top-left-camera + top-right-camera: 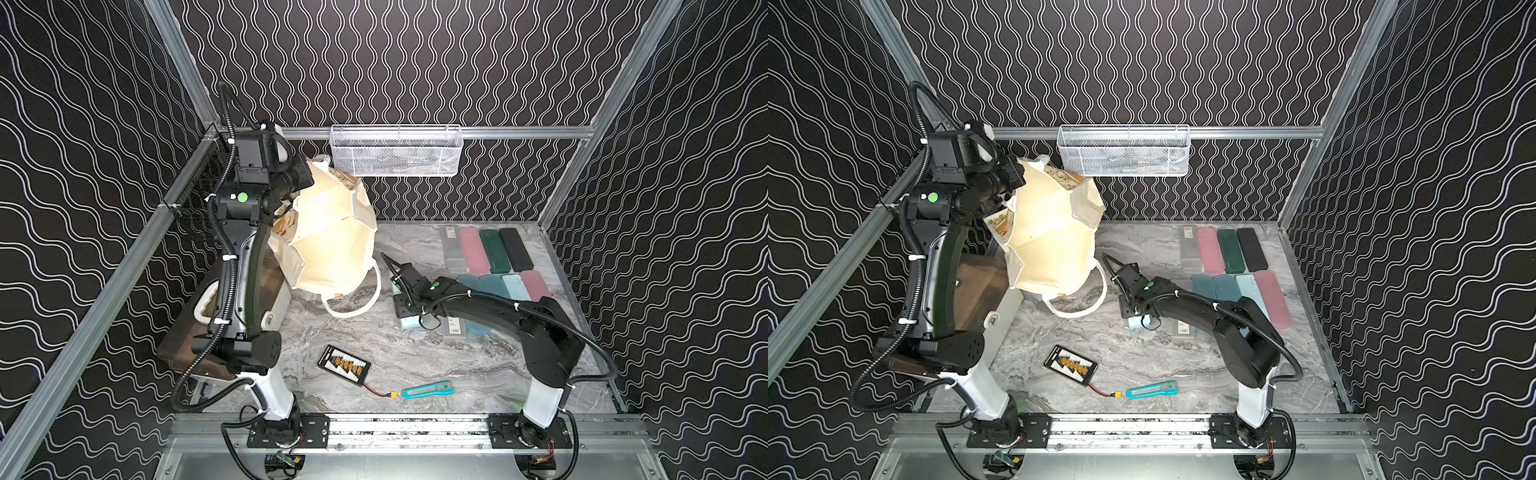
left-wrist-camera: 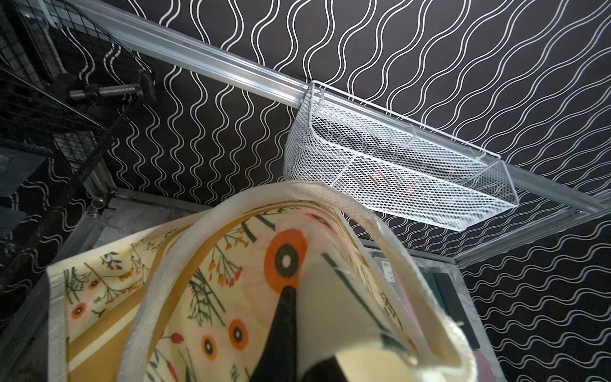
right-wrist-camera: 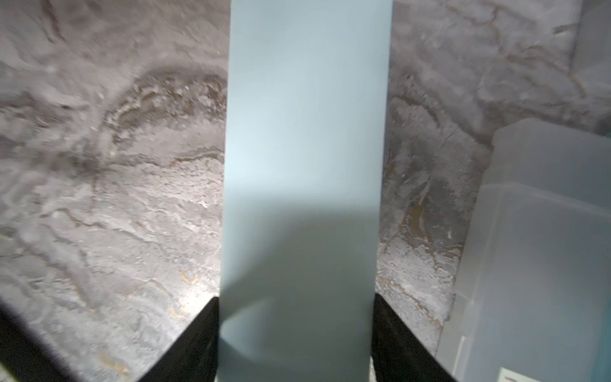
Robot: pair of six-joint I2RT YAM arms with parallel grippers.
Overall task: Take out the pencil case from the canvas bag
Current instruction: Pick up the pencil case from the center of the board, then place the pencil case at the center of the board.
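The left gripper (image 2: 294, 317) is clamped on the printed cloth of the bag (image 1: 332, 232); one black finger (image 2: 281, 330) lies against the flower pattern, and a cream handle (image 2: 380, 231) arches past it. In both top views the bag hangs raised from that grip at the back left of the table (image 1: 415, 365), its plain cream bottom turned toward the camera and its mouth turned down; a second handle loop (image 1: 353, 309) dangles below it, and I cannot tell whether the loop touches the table.

The pencil case (image 3: 307, 132), pale blue, is outside the bag; in a top view (image 1: 409, 323) it sits low by the table just right of the dangling loop, mostly hidden under the right wrist; whether it rests on the marble or is lifted I cannot tell. The right gripper (image 3: 296, 299) has its jaws set against the two long sides of the pencil case, a finger (image 3: 198, 340) flush at either edge; the wrist view is blurred.

Just beside the pencil case lies a clear box (image 3: 545, 231); farther back on the right lie spare cases (image 1: 486, 249) in two rows, pink, green, black and teal. A white wire basket (image 1: 397, 151) hangs on the back rail; near the front edge lie a black board (image 1: 344, 365) and a teal cutter (image 1: 428, 391).
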